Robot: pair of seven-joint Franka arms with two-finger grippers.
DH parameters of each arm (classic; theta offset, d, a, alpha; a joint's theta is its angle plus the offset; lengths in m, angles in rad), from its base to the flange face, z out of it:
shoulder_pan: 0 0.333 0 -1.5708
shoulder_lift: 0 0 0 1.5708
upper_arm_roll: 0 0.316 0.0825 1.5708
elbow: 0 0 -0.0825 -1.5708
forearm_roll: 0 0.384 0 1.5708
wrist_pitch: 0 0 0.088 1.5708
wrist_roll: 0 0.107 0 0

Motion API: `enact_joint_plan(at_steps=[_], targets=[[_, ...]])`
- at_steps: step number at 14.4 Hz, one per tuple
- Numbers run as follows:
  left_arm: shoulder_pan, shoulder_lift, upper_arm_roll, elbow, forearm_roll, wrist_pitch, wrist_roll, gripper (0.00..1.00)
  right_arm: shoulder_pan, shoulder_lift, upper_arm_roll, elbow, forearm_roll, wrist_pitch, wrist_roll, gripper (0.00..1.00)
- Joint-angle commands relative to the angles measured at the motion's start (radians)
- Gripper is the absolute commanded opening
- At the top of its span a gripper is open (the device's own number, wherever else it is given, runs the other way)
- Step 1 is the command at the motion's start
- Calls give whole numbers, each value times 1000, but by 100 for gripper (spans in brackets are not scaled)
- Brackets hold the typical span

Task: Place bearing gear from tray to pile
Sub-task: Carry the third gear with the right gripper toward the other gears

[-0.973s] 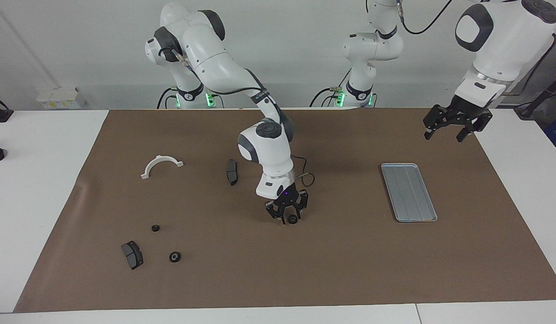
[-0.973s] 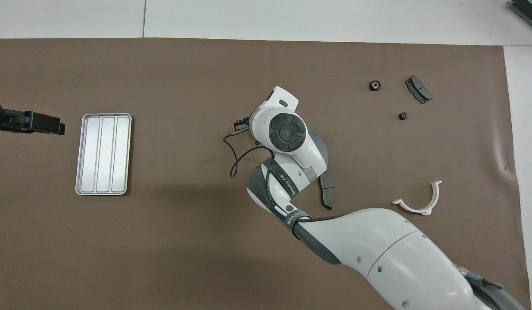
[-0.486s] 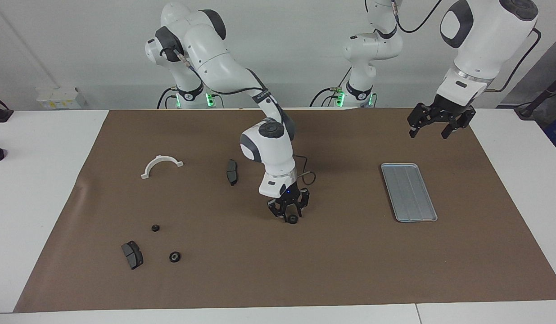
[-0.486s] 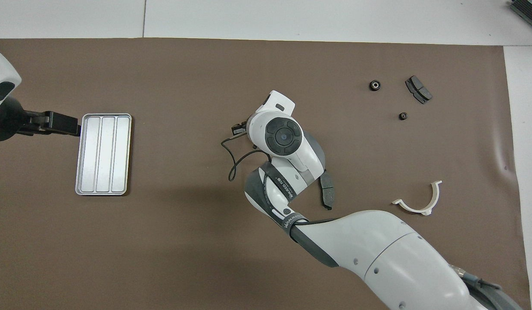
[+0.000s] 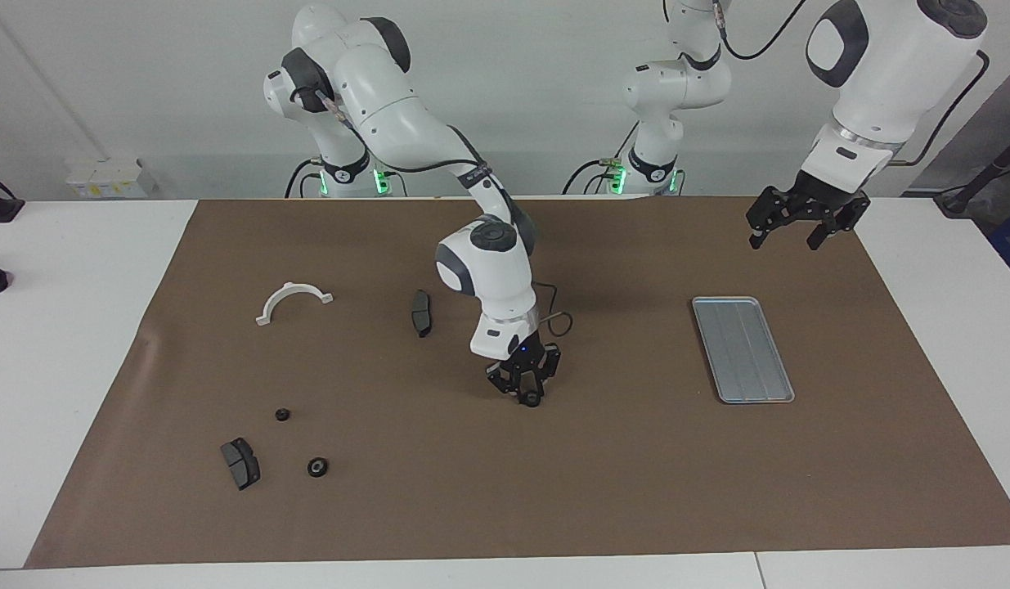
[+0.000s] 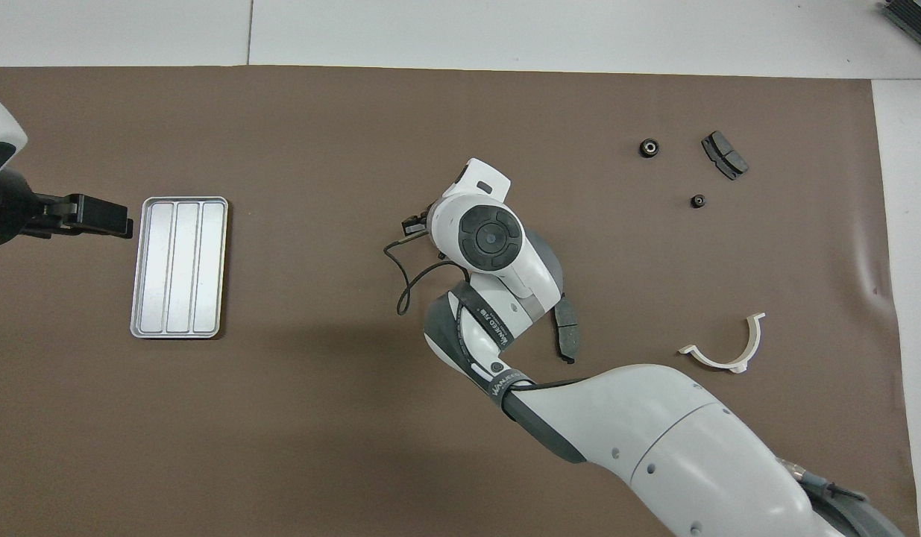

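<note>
Facing view: the right gripper sits at frame centre, down at the brown mat, its fingers closing around a small black bearing gear; whether the grip is firm I cannot tell; the silver tray lies right of centre; the left gripper hangs at upper right, fingers spread, holding nothing; the pile of two gears and a grey block sits lower left; a white half-ring bracket and a dark pad lie left of centre.

Overhead view: the right arm's wrist covers its gripper and gear; the tray is at left; the left gripper shows at the left edge, just beside the tray; the pile is upper right.
</note>
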Motion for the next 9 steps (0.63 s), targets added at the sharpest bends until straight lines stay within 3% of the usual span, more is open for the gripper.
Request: enact_joint_plan(at_steps=[1,4,9], targets=[[13,-24,-6,-16,16,-15,-8,100,-1,-8,-1,-18,-25,26,19,27],[11,-24,-6,-16,16,-15,-8,100,-9,-11,-2,-1,-26,14,16,17],[11,-24,-6,-16,16,-15,-8,100,-65,-20,-2,22,-58,-44,-50,15]])
